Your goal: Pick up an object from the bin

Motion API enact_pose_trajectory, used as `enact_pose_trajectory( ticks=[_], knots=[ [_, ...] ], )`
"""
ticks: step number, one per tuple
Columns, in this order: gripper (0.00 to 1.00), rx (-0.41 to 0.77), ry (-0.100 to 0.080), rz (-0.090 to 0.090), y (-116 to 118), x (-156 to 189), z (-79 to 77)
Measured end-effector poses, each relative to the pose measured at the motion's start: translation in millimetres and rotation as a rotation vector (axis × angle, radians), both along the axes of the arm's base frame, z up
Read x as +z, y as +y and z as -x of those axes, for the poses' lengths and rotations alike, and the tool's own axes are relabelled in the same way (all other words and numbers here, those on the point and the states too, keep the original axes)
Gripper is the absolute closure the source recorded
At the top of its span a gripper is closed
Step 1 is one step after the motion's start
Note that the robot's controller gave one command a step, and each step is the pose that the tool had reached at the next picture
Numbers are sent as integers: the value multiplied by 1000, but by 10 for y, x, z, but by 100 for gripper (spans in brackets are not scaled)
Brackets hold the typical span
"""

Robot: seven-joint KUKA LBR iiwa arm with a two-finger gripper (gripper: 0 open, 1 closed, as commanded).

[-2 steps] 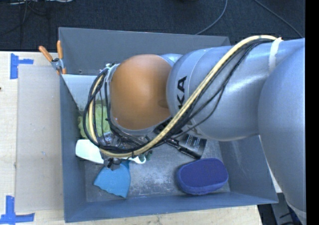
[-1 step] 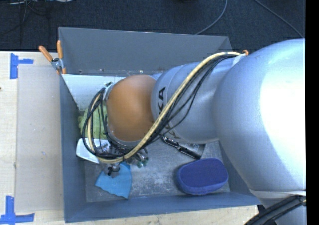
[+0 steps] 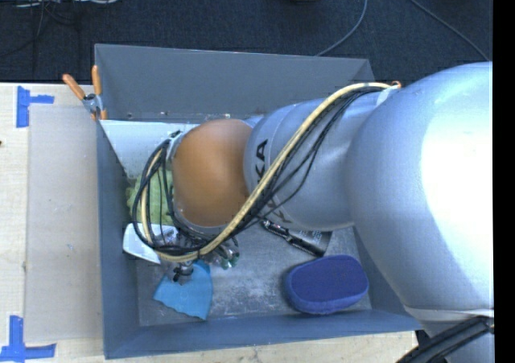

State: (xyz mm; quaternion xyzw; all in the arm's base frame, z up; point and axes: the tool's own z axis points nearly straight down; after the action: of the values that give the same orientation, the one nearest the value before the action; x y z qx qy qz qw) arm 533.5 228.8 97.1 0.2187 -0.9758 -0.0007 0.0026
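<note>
My gripper reaches down at the bin's front left, mostly hidden under the arm's orange dome. Its lower end sits right at the top edge of a flat light-blue piece lying on the bin floor; whether they touch I cannot tell. A white flat thing lies just left of the gripper. Behind that, a yellow-green thing peeks out from behind the cables against the left wall.
A dark-blue oval pad lies at the front right. A black, long-handled tool lies in the middle, partly under the arm. The arm, its dome and its cables cover the bin's centre and right side.
</note>
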Motion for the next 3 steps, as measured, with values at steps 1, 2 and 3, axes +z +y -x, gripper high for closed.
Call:
enact_pose_trajectory(
  ticks=[1, 2, 3],
  knots=[
    [100, -1, 0, 0, 0, 0, 0],
    [100, -1, 0, 0, 0, 0, 0],
    [100, -2, 0, 0, 0, 0, 0]
  ],
)
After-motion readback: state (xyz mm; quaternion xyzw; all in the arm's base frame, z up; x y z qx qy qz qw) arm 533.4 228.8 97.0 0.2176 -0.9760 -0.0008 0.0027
